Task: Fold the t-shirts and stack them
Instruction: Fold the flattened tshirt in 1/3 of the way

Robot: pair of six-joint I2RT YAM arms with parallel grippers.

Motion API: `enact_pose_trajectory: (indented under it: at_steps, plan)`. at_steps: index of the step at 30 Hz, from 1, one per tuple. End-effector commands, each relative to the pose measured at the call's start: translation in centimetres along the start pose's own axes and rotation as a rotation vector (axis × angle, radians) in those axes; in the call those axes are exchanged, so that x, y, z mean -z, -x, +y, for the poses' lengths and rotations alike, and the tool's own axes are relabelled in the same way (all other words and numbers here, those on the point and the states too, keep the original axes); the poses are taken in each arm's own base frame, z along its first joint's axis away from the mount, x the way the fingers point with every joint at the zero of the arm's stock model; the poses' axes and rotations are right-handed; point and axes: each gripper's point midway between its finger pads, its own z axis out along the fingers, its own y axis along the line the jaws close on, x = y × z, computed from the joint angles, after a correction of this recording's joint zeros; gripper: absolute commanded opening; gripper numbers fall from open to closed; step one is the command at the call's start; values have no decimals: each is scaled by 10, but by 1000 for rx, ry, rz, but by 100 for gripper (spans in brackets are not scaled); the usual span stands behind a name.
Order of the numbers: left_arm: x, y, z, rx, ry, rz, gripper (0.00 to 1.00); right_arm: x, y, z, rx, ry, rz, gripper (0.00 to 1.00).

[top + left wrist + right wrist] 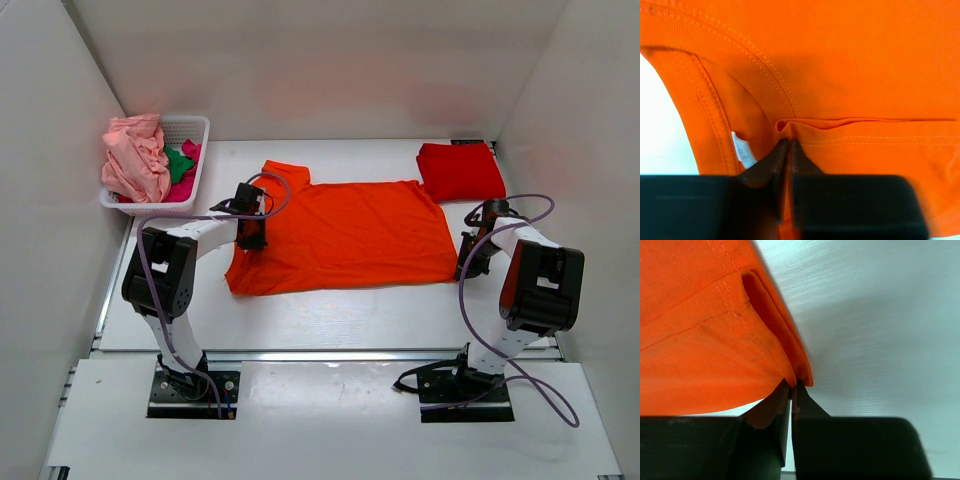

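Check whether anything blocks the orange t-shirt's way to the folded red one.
Nothing visible does. The left pincer and right pincer pinch the orange t-shirt, and no object lies between it and the red t-shirt.

The spread shirt (pixel 350 235) lies mid-frame on the table (pixel 300 320). The folded shirt (pixel 460 172) lies upper right, just beside its far corner. The basket (pixel 195 130) stands upper left, with a heap of shirts (pixel 135 160) in it. The left gripper (pixel 250 238) is at the spread shirt's left edge and the right gripper (pixel 468 262) at its right.

The pink t-shirt (pixel 135 160) hides most of the green t-shirt (pixel 180 163).
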Motion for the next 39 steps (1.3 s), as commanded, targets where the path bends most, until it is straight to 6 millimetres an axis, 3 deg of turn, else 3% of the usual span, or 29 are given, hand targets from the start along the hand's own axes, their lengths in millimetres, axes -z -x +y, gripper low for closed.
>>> enact_pose_trajectory:
  at_steps: [1,4,11,23,35,39]
  plan:
    - [14,28,-3,3,-9,-92,12,-10,0,-4,14,-19,-7,0]
    - [19,34,-3,4,-6,-106,0,-13,-3,-1,16,-14,7,0]
    - [32,48,-5,-2,-6,-131,0,-11,-2,-3,15,-18,2,0]
    - [61,99,-43,-65,-103,-233,0,-13,-2,-5,10,-23,7,0]
    - [59,116,-59,-118,-126,-240,0,-12,-2,-13,-15,-46,6,0]
    - [48,114,-61,-145,-117,-215,0,-12,-2,-15,-21,-51,5,0]
